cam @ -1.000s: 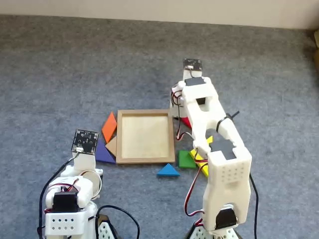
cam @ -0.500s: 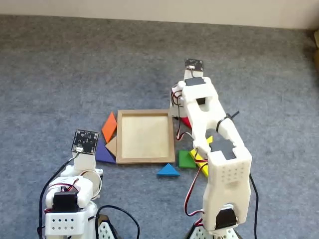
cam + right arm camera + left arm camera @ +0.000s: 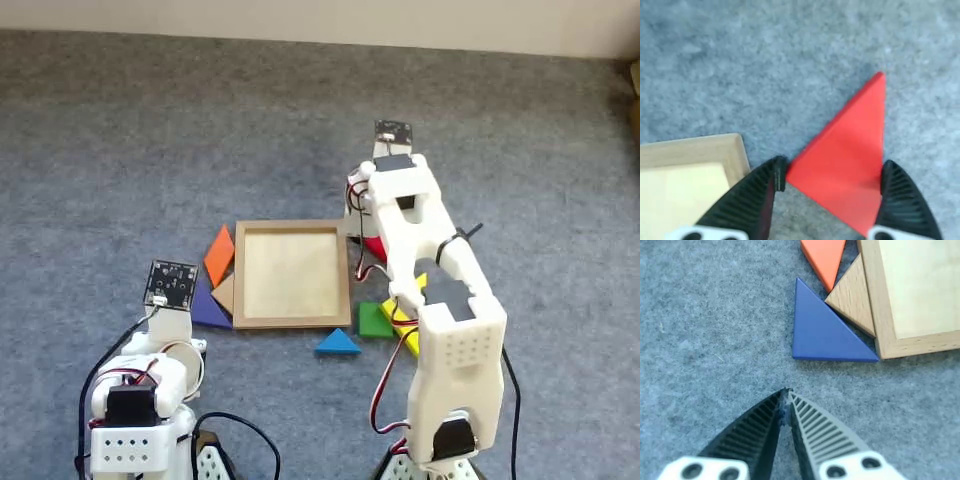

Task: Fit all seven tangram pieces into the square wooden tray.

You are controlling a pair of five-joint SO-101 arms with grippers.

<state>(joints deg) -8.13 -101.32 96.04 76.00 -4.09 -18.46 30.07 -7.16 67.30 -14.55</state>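
Beside 1 corner of the wooden tray (image 3: pixel 292 226), the right gripper (image 3: pixel 834 167) hangs over the red triangle (image 3: pixel 845 150), fingers spread, 1 on each side, not pinching. Step in hand, prob.: grasp of piece no. 1, since the tray holds 0 of 7. Next move calls for lowering, closing on the piece's edges, then lifting over the rim. Triangle lies flat on the surface; its sharp tip points away from the wrist, long axis running fingers-to-tip. Left gripper (image 3: pixel 787 397): fingers pressed together, near the blue triangle (image 3: pixel 825 335).

Grey carpet (image 3: pixel 120 150), pale wall strip (image 3: pixel 300 20)
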